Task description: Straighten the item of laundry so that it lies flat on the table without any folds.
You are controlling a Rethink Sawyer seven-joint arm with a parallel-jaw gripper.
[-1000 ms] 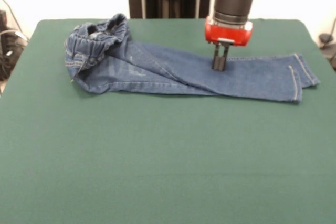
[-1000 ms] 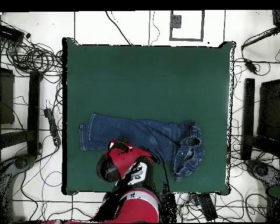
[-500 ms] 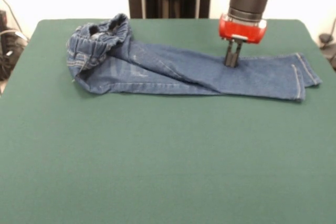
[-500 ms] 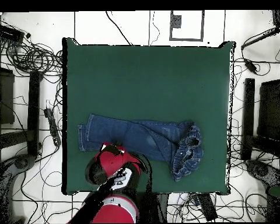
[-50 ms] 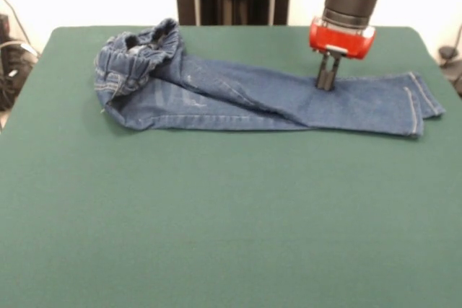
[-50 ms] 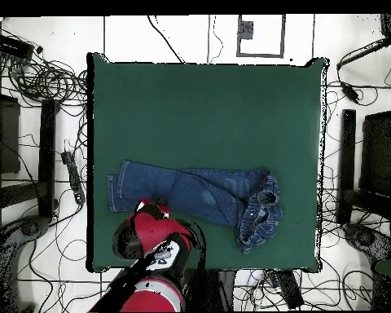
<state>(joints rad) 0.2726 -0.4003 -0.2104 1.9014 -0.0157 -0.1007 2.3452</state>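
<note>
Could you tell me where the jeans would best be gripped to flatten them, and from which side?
Probably the bunched waistband, pinched from above at its outer edge: it is the one raised, crumpled part of the jeans, while the legs already lie flat. The gripper now stands on a leg, fingers close together.

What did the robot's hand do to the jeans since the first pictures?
The hand, shut on the jeans, slid along the leg toward the cuffs, rightward in the front view. It dragged the whole pair a little the same way; the cuffs now sit nearer the table edge. The waistband stayed bunched up and the legs still overlap.
</note>
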